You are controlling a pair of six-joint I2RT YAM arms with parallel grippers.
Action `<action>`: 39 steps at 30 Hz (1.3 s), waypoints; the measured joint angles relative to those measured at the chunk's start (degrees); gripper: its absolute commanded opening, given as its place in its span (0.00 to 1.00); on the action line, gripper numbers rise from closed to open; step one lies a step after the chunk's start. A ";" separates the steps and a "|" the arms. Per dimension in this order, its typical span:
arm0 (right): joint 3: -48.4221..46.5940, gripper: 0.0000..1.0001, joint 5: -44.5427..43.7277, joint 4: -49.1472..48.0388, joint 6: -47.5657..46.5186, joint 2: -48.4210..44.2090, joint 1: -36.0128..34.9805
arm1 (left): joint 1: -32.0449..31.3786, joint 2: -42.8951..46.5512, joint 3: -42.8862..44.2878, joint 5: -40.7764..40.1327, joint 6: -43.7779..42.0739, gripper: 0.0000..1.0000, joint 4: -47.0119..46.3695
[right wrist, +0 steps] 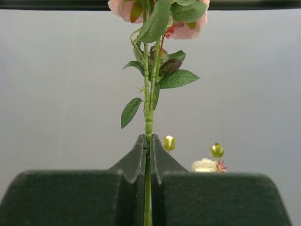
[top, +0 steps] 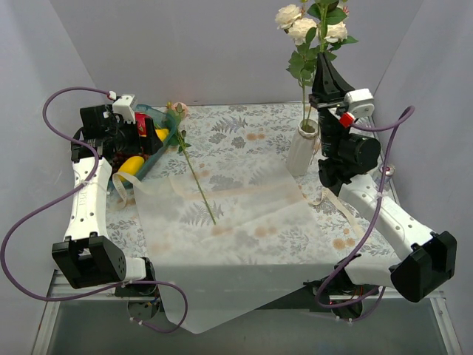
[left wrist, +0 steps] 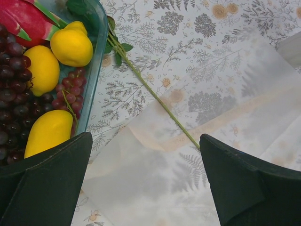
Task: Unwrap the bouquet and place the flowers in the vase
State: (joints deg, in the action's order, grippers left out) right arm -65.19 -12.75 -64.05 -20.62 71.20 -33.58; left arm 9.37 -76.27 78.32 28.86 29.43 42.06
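Placing is under way. The right claw [right wrist: 148, 141] is clamped on a pink rose stem [right wrist: 149, 101], upright above the vase [top: 303, 148], which already holds cream roses [top: 301, 29]. Next, it should lower the stem straight into the narrow neck (little room there). The left claw [left wrist: 145, 141] hangs wide and empty over another stem [top: 196, 174] on the flattened paper [top: 244, 237], beside the fruit tray [left wrist: 96, 28]. The middle of the counter [top: 244, 133] offers room.

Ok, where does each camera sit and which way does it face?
Top external: above, behind the bases, looking down on the table; left arm, right arm show.
Left wrist: looks down at fruit tray, loose stem, paper; left gripper open.
Right wrist: raised, faces level at the wall; right gripper shut on rose stem.
Shared: top and left wrist show the loose stem.
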 measured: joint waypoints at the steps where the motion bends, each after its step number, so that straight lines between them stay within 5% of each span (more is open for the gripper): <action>1: 0.46 0.01 0.07 -1.29 0.44 -0.13 1.14 | 0.00 0.00 0.07 0.13 -0.04 0.98 0.07; 16: 5.07 0.01 7.58 -10.29 23.63 3.48 19.02 | 0.00 0.22 0.39 2.43 -2.08 0.98 1.27; 39: 2.97 0.01 16.41 -9.79 34.95 18.49 21.18 | 0.00 -3.17 5.29 4.35 -4.57 0.98 4.48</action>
State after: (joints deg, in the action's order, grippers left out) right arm -62.22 3.66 -73.84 14.33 89.69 -12.40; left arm 9.37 -79.44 83.61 33.21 24.86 46.54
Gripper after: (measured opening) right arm 0.042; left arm 0.982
